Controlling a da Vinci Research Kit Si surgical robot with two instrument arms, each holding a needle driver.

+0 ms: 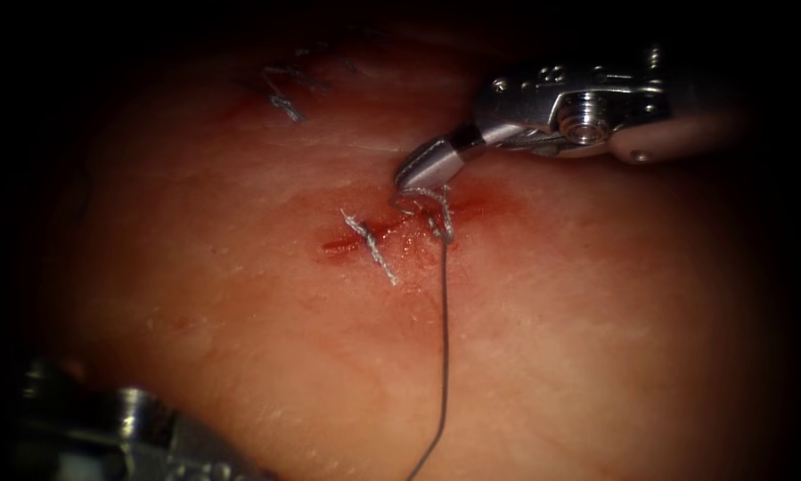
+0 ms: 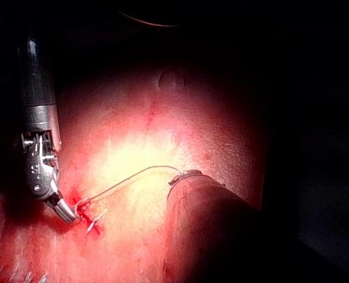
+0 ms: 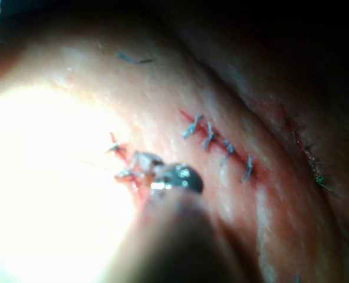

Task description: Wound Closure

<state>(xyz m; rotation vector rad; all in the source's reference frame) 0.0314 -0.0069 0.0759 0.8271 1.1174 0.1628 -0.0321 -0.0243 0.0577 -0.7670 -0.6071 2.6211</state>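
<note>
A short red cut (image 1: 391,233) crosses the pale tissue (image 1: 551,338) — one stitch (image 1: 371,247) across it. Grey thread (image 1: 445,356) trails downward from the cut's right end.

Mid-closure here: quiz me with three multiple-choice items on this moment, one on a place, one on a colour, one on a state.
1. Where is the right tool's tip?
A. At the knot on the cut
B. On the far stitch row
C. Lifted off the tissue

2. What colour is the fluid round the cut?
A. Green
B. Red
C. Black

3. How do the right tool's jaws stand?
A. Wide open
B. Shut at the knot
C. Shut on a needle

Answers: 1 A, the tip meets the thread loops at the cut's right end. 2 B, red stains the cut's edges. 3 B, the jaws form one closed point.
</note>
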